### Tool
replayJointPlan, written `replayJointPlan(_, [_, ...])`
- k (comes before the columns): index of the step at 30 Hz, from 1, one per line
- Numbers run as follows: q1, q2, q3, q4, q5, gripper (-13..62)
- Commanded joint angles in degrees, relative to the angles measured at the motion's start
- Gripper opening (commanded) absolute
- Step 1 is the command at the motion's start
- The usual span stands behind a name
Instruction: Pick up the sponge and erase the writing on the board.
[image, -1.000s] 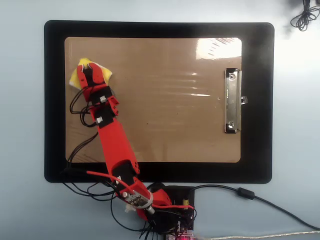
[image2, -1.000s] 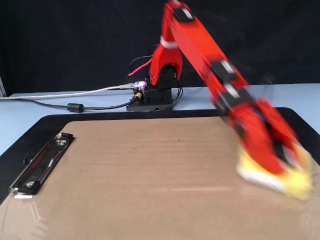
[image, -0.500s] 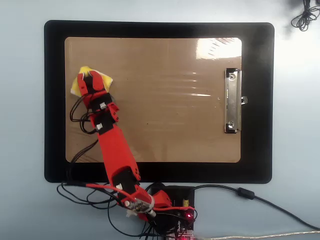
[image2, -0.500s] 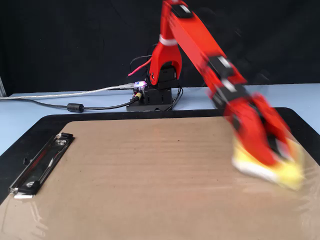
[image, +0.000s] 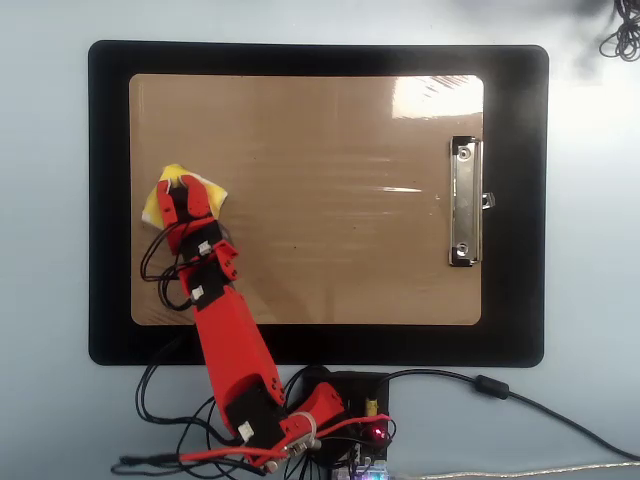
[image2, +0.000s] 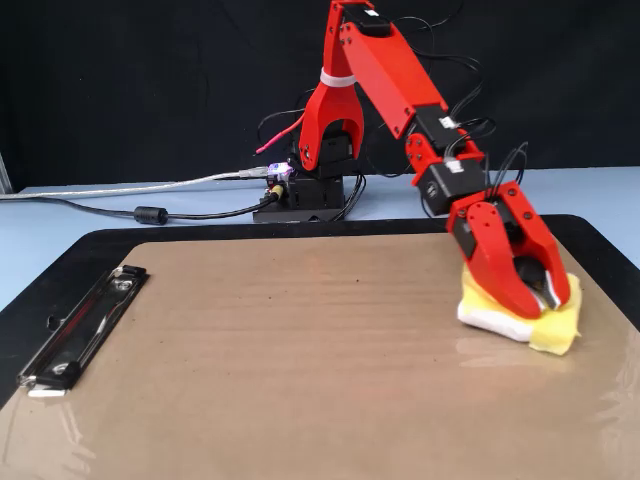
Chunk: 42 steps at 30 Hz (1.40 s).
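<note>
The brown board (image: 330, 200) lies flat on a black mat, with its silver clip at the right in the overhead view. My red gripper (image: 184, 190) is shut on the yellow sponge (image: 150, 207) and presses it onto the board's left part. In the fixed view the sponge (image2: 492, 318) sits under the gripper (image2: 540, 292) at the board's (image2: 280, 350) right side, yellow and white edges sticking out below the jaws. No writing shows on the board in either view.
The black mat (image: 110, 200) frames the board. The metal clip (image: 463, 200) rises slightly at the board's far end from the sponge. The arm's base (image: 335, 400) and loose cables (image: 500, 390) lie beside the mat's near long edge.
The gripper has dragged the sponge along the board toward the arm's base, downward in the overhead view. The motion blur in the fixed view is gone.
</note>
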Motion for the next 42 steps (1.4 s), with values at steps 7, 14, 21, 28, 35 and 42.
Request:
replayJointPlan(7, [-14.2,19.2,14.1,12.8,-15.3,-7.9])
replayJointPlan(14, [-14.1,19.9,17.9,12.1,-14.4,-7.9])
replayJointPlan(21, [-14.5,17.5,17.9,12.0,-14.4,25.7])
replayJointPlan(28, [-14.4,16.1,17.1,12.0,-15.0,33.9])
replayJointPlan(35, [-14.2,21.4,11.0,12.1,-18.2,34.2])
replayJointPlan(42, [-11.0,26.8,9.1,12.7,-21.1,33.7])
